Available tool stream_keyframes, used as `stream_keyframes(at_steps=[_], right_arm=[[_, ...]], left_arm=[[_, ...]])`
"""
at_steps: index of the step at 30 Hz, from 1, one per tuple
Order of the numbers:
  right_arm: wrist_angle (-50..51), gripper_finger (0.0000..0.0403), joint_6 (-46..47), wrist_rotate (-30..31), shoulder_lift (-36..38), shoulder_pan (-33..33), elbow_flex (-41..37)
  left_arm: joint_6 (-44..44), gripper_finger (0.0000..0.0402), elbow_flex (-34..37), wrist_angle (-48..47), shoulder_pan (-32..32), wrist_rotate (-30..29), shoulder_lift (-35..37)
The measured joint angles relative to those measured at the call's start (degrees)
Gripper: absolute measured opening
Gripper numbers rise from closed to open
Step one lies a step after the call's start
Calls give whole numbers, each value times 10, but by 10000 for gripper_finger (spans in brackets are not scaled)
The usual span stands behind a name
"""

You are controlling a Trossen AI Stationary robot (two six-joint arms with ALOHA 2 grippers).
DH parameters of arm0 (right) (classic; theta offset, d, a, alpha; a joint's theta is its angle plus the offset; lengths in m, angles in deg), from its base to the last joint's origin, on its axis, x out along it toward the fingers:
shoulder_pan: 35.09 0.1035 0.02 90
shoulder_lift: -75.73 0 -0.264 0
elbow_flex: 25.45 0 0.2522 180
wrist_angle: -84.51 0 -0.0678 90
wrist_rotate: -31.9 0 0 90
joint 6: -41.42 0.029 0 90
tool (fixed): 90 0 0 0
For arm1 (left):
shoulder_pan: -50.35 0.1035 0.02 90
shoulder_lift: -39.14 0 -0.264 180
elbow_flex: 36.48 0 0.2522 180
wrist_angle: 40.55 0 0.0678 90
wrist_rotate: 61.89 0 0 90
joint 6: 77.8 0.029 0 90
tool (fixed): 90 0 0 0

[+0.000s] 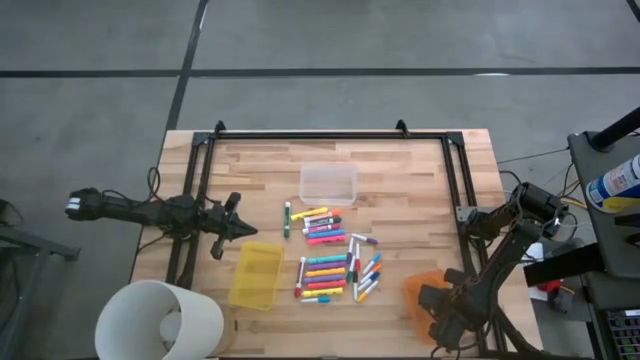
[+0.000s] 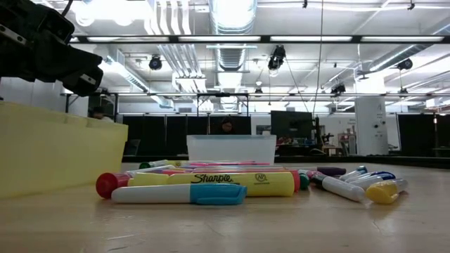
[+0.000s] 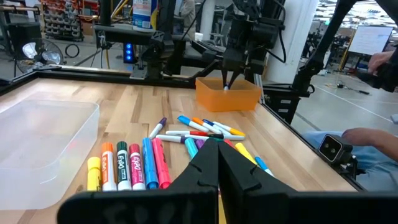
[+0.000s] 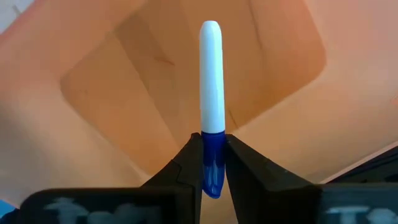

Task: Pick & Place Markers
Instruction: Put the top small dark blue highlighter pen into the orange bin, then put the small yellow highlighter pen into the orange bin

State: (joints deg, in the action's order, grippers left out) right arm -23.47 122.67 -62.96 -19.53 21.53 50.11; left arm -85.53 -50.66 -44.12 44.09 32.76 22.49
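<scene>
Right gripper (image 4: 212,163) is at the near-right corner of the desk (image 1: 400,170), directly over the orange bin (image 1: 420,295). It has a thin white marker with a blue cap (image 4: 211,93) pinched by the cap between its fingers (image 4: 180,165), white barrel pointing down into the bin's orange floor. Fingers sit narrow, just cap-width apart, both touching the cap. The left wrist view shows the same thing from across the desk: right gripper (image 3: 229,79) hanging over the orange bin (image 3: 227,96) with the marker tip down inside it.

Left gripper (image 1: 222,238) is over the left part of the desk, just beside the yellow bin (image 1: 255,275), fingers (image 3: 205,168) fully closed, holding nothing.

The rest of the markers (image 1: 335,260) lie loose in the desk centre, in two clusters: one just near of the clear bin (image 1: 328,184), a bigger one nearer still, right of the yellow bin. Mix of neon pink, yellow, green, blue, orange, and white ones with coloured caps. A single green marker (image 1: 287,218) lies apart at the left edge of the far cluster.

Low view: a yellow Sharpie highlighter (image 2: 221,183) and a white marker with a blue end (image 2: 179,194) closest to the camera, clear bin (image 2: 230,149) behind, yellow bin (image 2: 56,147) at left.

A white cylindrical bucket (image 1: 160,320) stands off the near-left desk corner.
</scene>
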Motion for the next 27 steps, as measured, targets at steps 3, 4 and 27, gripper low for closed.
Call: stream_keyframes(at_steps=[3,4,27], right_arm=[[0,68,5,1,0,0,0],[0,74,7,1,0,0,0],[75,151,-2,88,33,-1,36]], left_arm=[[0,0,0,0,0,0,0],[0,0,0,0,0,0,0],[0,0,0,0,0,0,0]])
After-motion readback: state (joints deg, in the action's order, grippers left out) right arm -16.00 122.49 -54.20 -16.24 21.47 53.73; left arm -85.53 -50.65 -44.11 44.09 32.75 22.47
